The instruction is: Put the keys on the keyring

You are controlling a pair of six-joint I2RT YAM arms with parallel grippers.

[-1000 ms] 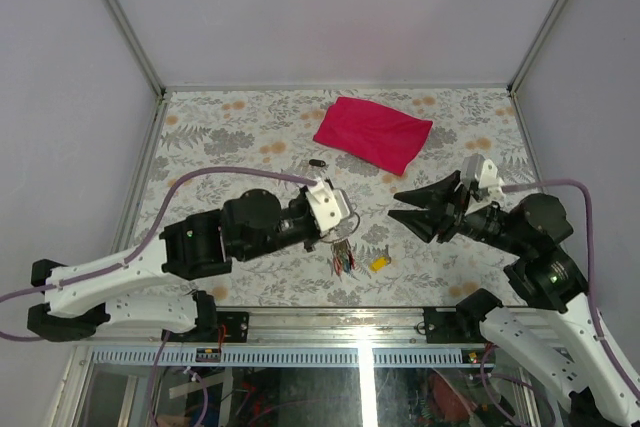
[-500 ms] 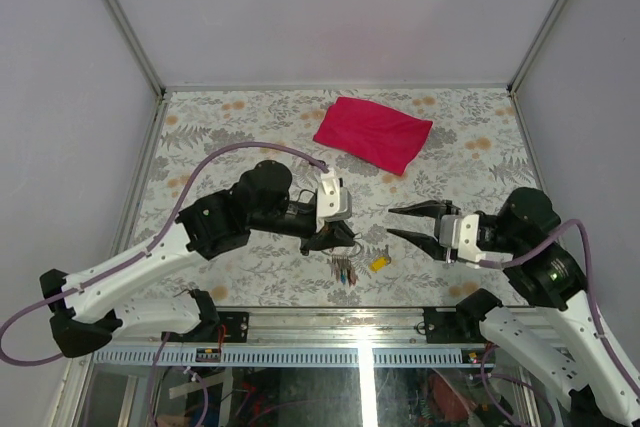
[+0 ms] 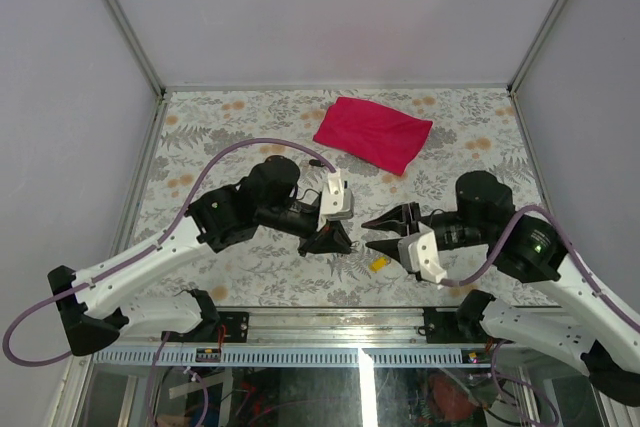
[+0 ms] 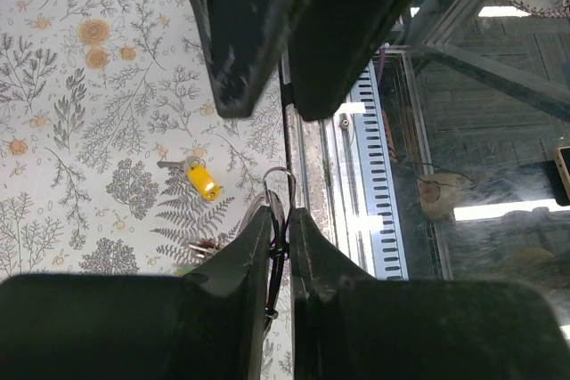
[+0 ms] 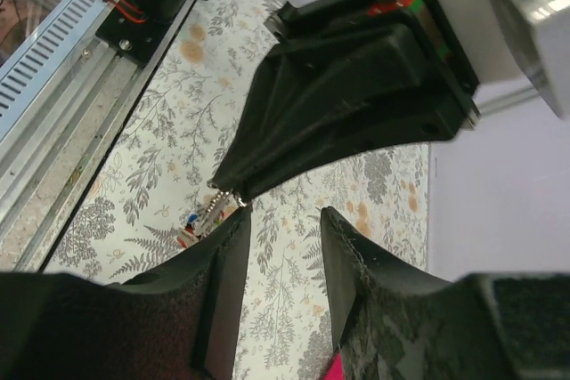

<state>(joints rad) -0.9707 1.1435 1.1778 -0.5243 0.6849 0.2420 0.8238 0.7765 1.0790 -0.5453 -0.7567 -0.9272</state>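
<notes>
The left gripper (image 3: 335, 241), pinched tight on the keyring (image 4: 278, 191), holds it raised just beside the yellow key (image 3: 379, 263) (which lies on the table (image 3: 200, 147)), while the right gripper (image 3: 384, 232), jaws parted and empty, hovers near the keyring, so the step looks like grasping it there: move in and close on it.
</notes>
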